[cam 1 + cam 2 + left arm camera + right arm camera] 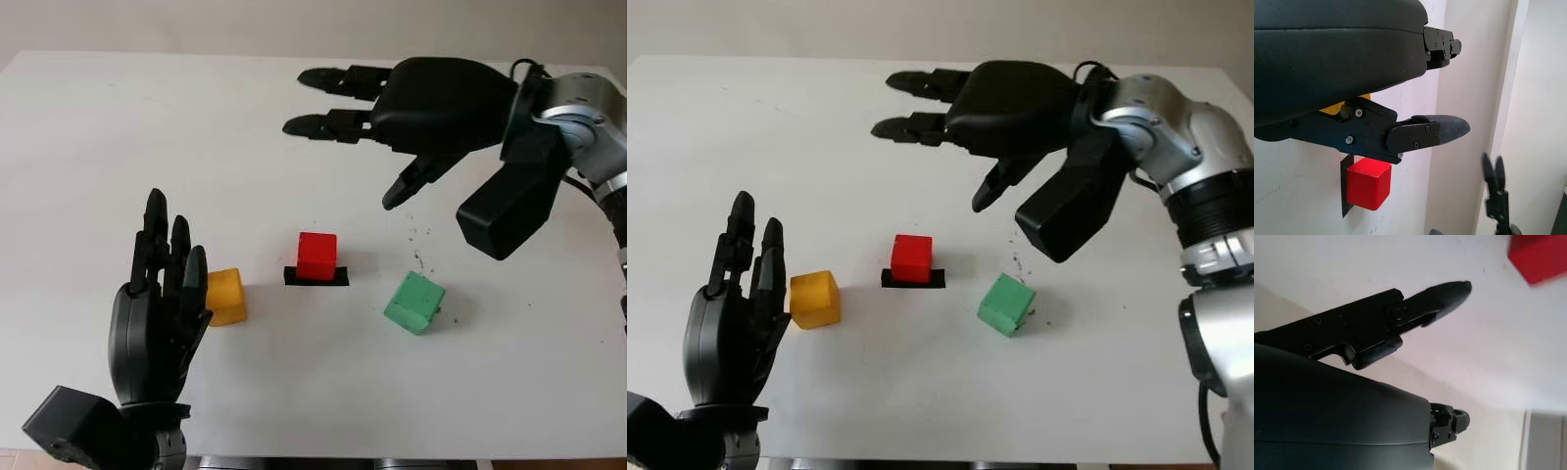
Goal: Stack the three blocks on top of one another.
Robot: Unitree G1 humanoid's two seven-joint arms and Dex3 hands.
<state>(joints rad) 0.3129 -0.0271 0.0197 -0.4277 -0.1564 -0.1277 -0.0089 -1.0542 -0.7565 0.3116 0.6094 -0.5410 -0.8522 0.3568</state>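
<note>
A red block [316, 256] sits on a small black marker [315, 277] at the table's middle. A yellow block [226, 296] lies to its left and a green block [414, 302] to its right, turned at an angle. My left hand [167, 269] is open, upright at the front left, right beside the yellow block. My right hand [358, 113] is open, held in the air beyond the red and green blocks, holding nothing. The left wrist view shows the red block [1368, 183] and a sliver of yellow block [1334, 107]. A corner of the red block [1540, 257] appears in the right wrist view.
The white table [147, 147] stretches wide to the back and left. Dark specks [419, 245] dot the surface just behind the green block. The table's front edge [343, 456] runs well below the blocks.
</note>
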